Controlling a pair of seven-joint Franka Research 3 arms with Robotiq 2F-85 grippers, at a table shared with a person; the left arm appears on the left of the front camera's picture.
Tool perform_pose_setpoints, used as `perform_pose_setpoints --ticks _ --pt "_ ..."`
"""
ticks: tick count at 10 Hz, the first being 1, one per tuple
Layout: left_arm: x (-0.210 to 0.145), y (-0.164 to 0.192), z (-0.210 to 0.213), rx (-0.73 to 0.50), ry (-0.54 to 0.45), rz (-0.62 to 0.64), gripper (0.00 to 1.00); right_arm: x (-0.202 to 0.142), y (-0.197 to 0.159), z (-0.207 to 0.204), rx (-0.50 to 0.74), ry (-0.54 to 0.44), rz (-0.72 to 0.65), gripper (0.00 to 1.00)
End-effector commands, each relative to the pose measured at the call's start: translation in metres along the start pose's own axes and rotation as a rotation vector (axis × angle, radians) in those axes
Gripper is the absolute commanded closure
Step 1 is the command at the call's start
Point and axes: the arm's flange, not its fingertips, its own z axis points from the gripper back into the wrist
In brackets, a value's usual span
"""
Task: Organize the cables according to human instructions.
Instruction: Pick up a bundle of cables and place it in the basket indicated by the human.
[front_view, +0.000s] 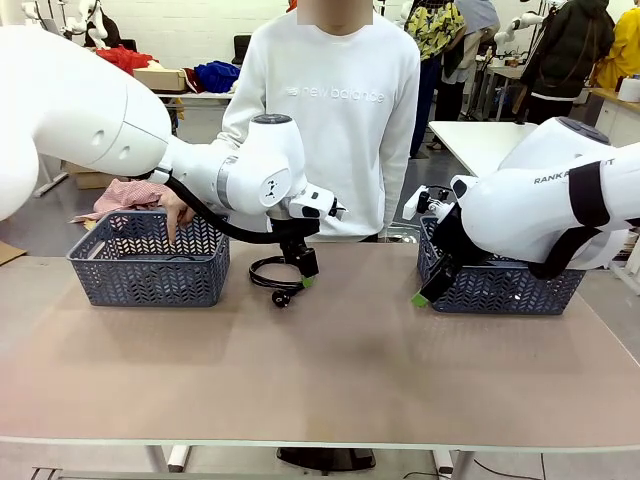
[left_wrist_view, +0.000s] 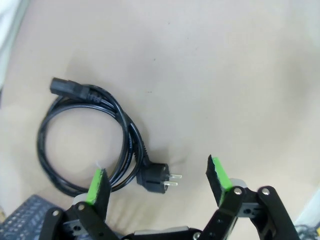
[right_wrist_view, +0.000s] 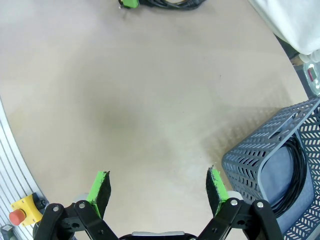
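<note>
One cable lies coiled on the table in front of the person, between the two baskets. My left gripper hangs open just above its right side. In the left wrist view the cable forms a loop, and its two-pin plug sits between the fingers of my open left gripper. My right gripper is open and holds nothing, low beside the left wall of the right basket. The right wrist view shows my right gripper over bare table, with another coiled cable inside that basket.
The left basket stands at the table's far left, and the person's hand reaches down into it. A corner of it shows by my left gripper. A yellow box with a red stop button sits off the table's edge.
</note>
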Motion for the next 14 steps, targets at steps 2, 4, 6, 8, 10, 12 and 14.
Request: perform_pose_setpoints --ticks 2,4,6,8,10,12,14 --pt "0.013 0.005 -0.017 -0.042 0.056 0.163 0.00 0.001 -0.001 0.001 -0.006 0.004 0.001 0.00" --pt "0.024 0.008 -0.025 -0.029 0.080 0.208 0.00 0.001 -0.001 0.001 -0.006 0.004 0.001 0.00" --pt "0.032 0.011 -0.034 -0.005 0.089 0.241 0.00 0.001 -0.001 0.001 -0.006 0.004 0.001 0.00" --pt "0.035 0.014 -0.041 0.001 0.104 0.281 0.00 0.001 -0.001 0.001 -0.006 0.004 0.001 0.00" --pt "0.035 0.017 -0.046 0.014 0.105 0.300 0.00 0.001 -0.001 0.001 -0.006 0.004 0.001 0.00" --pt "0.035 0.023 -0.050 0.008 0.095 0.308 0.00 0.001 -0.001 0.001 -0.006 0.004 0.001 0.00" --pt "0.035 0.027 -0.055 0.001 0.098 0.316 0.00 0.001 -0.001 0.001 -0.006 0.004 0.001 0.00"
